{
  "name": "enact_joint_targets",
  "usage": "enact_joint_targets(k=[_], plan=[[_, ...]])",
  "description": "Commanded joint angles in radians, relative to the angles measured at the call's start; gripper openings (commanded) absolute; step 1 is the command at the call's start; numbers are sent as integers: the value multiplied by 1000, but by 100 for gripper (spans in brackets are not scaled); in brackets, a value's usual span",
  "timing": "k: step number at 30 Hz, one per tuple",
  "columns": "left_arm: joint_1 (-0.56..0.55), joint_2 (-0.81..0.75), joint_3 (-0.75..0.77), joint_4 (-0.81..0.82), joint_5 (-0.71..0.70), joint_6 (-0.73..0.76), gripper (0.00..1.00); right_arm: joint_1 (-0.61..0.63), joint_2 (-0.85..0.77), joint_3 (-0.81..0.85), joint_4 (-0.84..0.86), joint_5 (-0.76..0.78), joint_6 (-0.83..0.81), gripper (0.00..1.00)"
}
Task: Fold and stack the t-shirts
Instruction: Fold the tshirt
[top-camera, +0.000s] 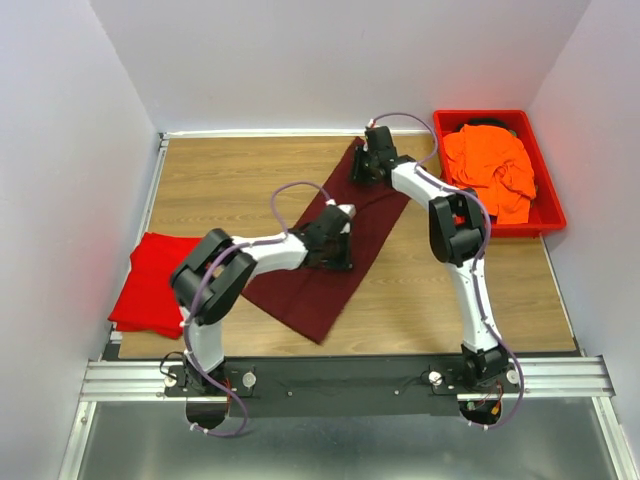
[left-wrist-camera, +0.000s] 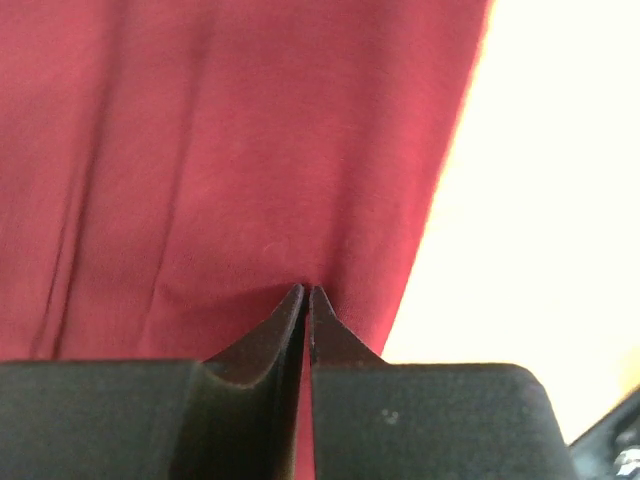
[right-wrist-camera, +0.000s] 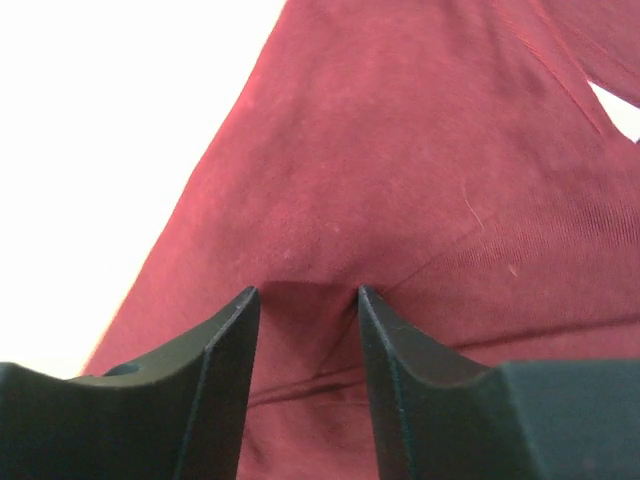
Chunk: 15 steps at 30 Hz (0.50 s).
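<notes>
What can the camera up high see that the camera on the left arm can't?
Only the top view shows the bright red cloth shirt at the table's left edge, the crumpled orange cloth shirt in the red plastic bin, both arms and the wooden table.

Only the left wrist view shows the left gripper up close, its jaws pinched together on the cloth.

Both show the dark maroon cloth shirt spread on the table.

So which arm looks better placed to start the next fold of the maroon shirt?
Left, probably. The left hand is already pinched shut on the maroon shirt near the cloth's edge, mid-table. The right hand, at the shirt's far end, has its fingers apart with cloth bunched between them, so its hold looks unfinished.
</notes>
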Motion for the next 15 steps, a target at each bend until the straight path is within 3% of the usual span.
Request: enact_joint_targets(k=[1, 5, 9, 15], plan=[[-77, 110, 131, 19, 91, -66, 12, 3, 135, 105, -57, -148, -86, 53], [-91, 204, 240, 61, 186, -109, 12, 8, 189, 197, -68, -222, -112, 56], [-86, 227, 328, 93, 194, -109, 12, 5, 210, 255, -69, -228, -135, 60], [-40, 192, 378, 105, 217, -86, 16, 5, 175, 339, -69, -190, -172, 75]])
